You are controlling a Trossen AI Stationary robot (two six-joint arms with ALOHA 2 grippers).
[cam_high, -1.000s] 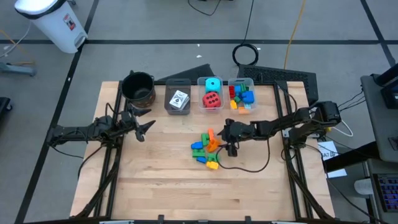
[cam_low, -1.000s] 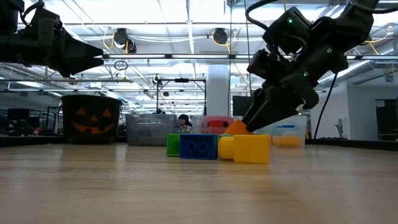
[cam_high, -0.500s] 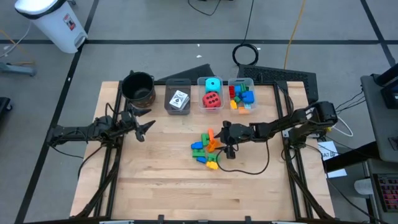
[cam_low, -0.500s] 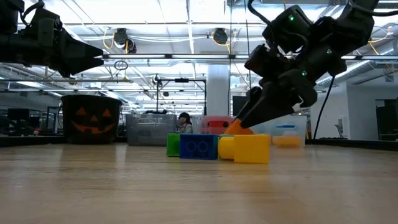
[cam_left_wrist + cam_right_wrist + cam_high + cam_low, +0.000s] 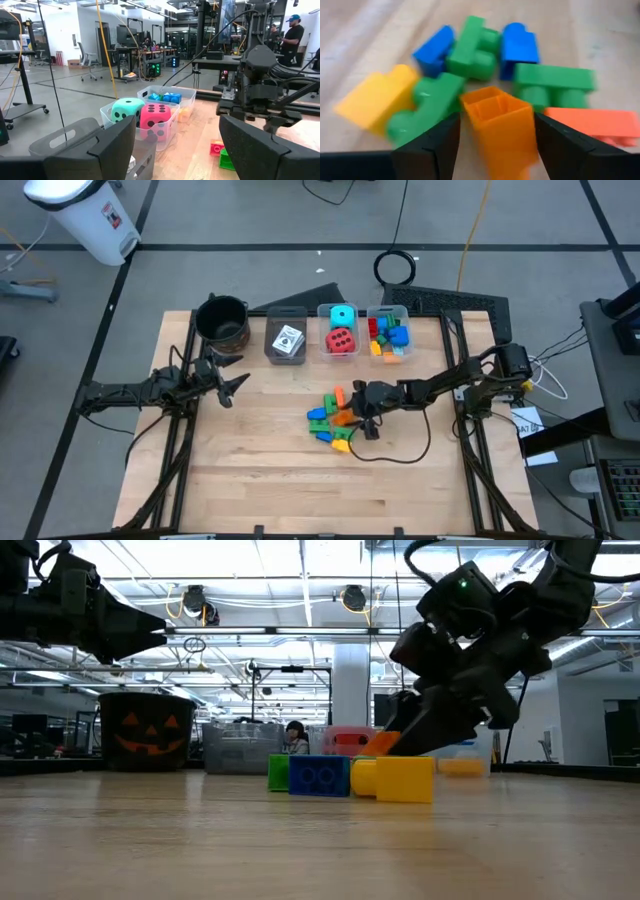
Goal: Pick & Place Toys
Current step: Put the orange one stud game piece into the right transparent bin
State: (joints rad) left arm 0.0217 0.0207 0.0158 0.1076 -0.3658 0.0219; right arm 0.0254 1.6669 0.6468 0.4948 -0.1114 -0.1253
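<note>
The right tool (image 5: 352, 408) is down at the brick pile (image 5: 334, 420) near the middle of the counter (image 5: 260, 470), its fingers (image 5: 427, 145) still apart and straddling an orange brick (image 5: 500, 125) that stands on end between them; whether the pads already touch the brick cannot be told. The step in hand looks like closing on that one brick, and it will go best if the fingers pinch its two flat side walls squarely and low enough that the hollow top does not slip out, then lift straight up before swinging away, since green (image 5: 472, 47), blue (image 5: 520, 42) and yellow (image 5: 377, 97) bricks lie just beside it and a sideways drag would scatter them. From table height a yellow brick (image 5: 395, 780) and a blue one (image 5: 320, 776) sit at the near side of the pile, to the left of the tool's wrist. The bins (image 5: 340, 330) and the black pot (image 5: 222, 320) line the far edge, with bricks already in the right-most bin (image 5: 388, 335), so the carry is a short run toward the far edge over bare wood. The near half of the counter is free. The left tool (image 5: 232, 385) hangs open above the left edge, well apart from the pile and out of the path.
</note>
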